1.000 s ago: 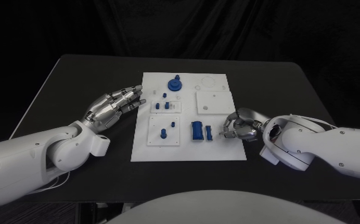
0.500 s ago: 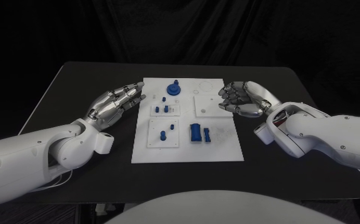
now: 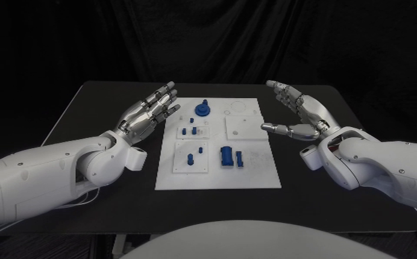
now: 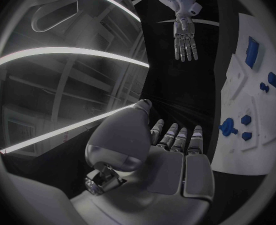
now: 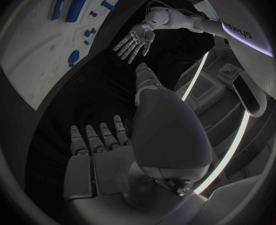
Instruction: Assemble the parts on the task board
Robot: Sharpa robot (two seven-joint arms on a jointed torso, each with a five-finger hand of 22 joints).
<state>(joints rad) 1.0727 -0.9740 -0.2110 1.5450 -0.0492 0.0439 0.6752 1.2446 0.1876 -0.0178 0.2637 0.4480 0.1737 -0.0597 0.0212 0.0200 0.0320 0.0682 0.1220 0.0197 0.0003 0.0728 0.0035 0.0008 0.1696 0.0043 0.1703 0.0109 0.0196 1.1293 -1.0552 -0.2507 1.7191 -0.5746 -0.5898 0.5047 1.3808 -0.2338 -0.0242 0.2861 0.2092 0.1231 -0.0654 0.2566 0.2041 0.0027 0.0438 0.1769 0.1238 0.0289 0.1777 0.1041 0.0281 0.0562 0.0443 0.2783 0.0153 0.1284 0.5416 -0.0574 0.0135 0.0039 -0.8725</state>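
While both flank the task board [image 3: 252, 171], left hand [image 3: 147, 114] and right hand [image 3: 300, 113] spread empty.

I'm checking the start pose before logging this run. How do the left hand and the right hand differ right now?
The left hand lies beside the task board's left edge, its fingers stretched forward and close together. The right hand is by the right edge, fingers fanned wider, its thumb reaching in toward the board. Both are open, hold nothing, and touch none of the blue parts.
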